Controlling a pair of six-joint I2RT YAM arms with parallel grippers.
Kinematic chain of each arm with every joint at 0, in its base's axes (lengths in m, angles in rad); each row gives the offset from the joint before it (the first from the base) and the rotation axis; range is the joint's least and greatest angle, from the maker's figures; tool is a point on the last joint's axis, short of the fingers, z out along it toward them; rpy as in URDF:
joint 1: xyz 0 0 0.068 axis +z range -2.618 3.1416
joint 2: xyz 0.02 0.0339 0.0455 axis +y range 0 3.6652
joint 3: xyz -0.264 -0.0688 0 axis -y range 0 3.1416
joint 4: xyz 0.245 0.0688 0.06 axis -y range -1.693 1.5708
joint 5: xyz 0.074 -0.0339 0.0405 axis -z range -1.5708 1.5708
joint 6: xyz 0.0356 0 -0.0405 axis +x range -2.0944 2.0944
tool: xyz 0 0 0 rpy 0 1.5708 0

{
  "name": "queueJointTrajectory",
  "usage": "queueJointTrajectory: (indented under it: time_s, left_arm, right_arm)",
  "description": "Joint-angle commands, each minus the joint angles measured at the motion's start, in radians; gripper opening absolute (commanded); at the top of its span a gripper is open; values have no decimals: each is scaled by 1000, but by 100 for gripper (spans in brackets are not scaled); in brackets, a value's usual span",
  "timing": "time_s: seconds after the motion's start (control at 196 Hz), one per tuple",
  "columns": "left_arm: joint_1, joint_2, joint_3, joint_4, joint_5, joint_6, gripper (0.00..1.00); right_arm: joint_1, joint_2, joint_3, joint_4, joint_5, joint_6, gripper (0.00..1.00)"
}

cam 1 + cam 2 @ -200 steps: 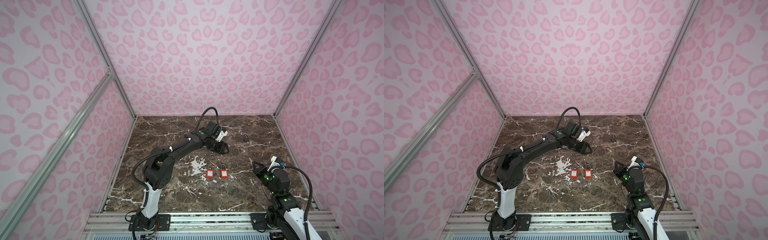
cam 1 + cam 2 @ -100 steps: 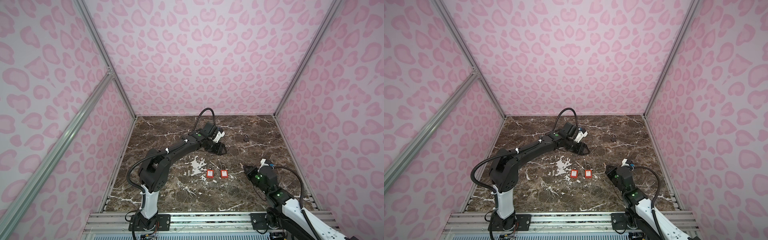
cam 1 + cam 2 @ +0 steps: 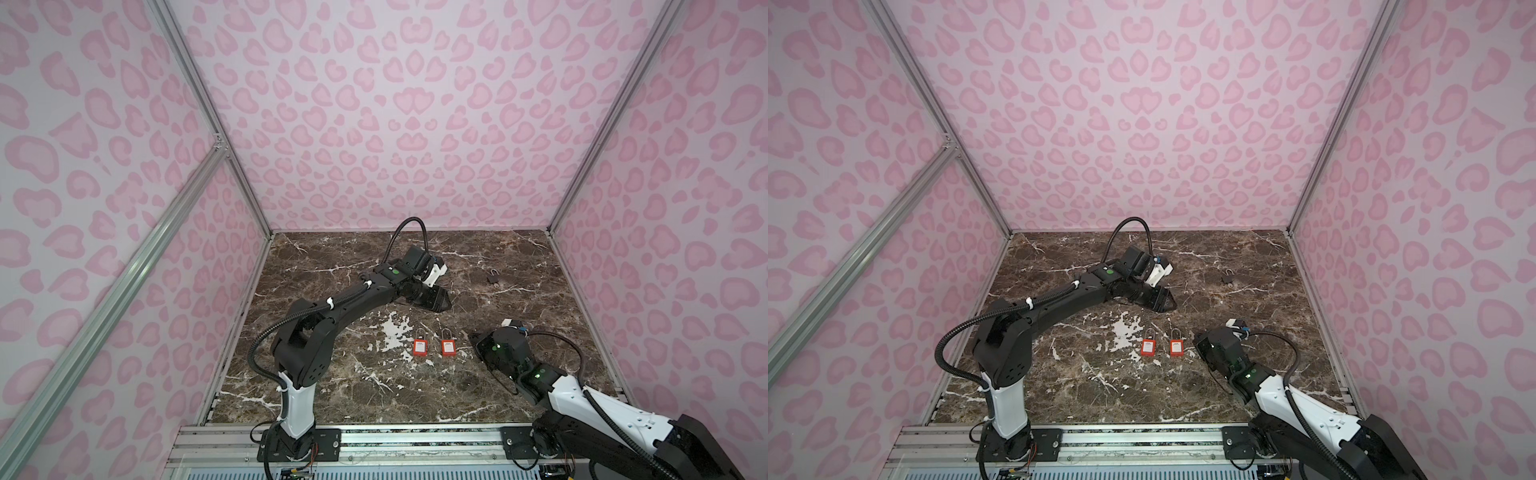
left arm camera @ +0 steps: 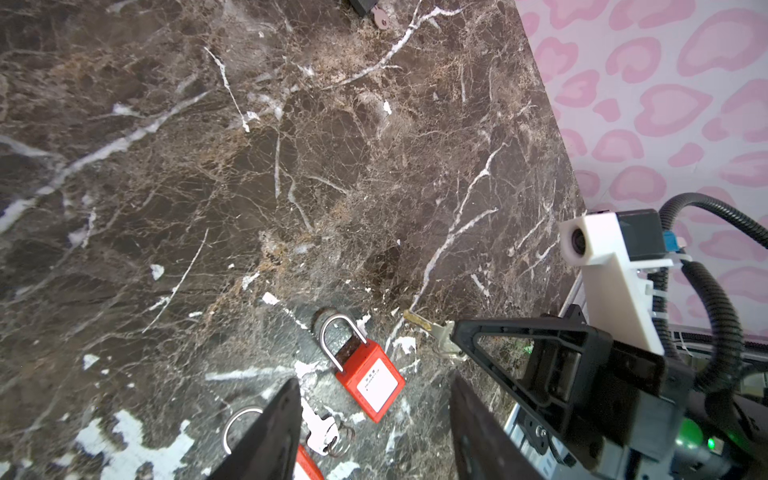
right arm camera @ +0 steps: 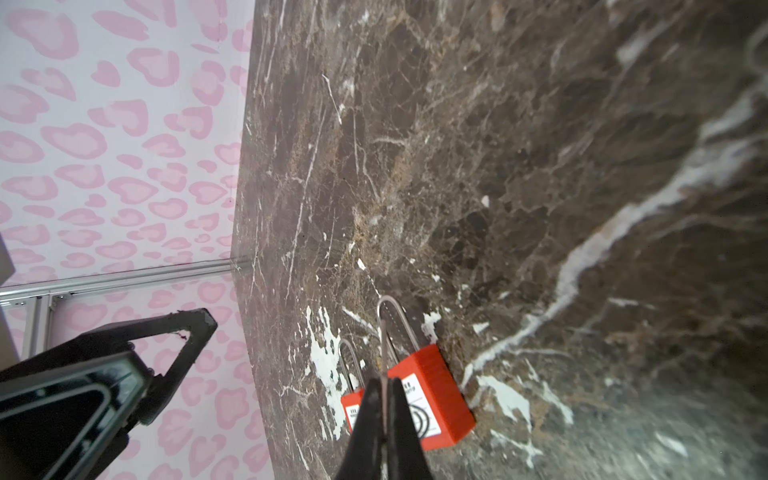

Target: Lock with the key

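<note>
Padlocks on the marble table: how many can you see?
3. A red padlock and its red twin lie side by side at centre; a small dark padlock lies apart, far right. Others may be hidden.

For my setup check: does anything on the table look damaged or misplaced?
Yes. The marble tabletop has white scraped patches beside the left red padlock, as if its surface is worn. A dark padlock lies alone toward the back right.

Pink leopard-print walls (image 3: 407,124) enclose brown marble floor (image 3: 374,395).
</note>
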State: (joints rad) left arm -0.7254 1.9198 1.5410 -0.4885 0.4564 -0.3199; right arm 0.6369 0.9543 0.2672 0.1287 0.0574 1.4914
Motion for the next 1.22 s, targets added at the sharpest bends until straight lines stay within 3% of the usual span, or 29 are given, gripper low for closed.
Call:
queueJointTrajectory:
  time_s: [0.0,0.627,1.096,1.218]
  left_arm:
    - [3,-22,-5,25,-4,-1,58]
    - [6,-39,-30,28,2,1,58]
    - [9,-47,-42,27,-5,1,58]
    - [11,-53,-45,28,-8,-2,58]
  right_arm:
    - [24,17,-1,-15,74,73,0]
    - [31,145,-12,92,39,91,0]
    - [31,212,20,31,-9,99,0]
    - [30,237,38,35,-25,97,17]
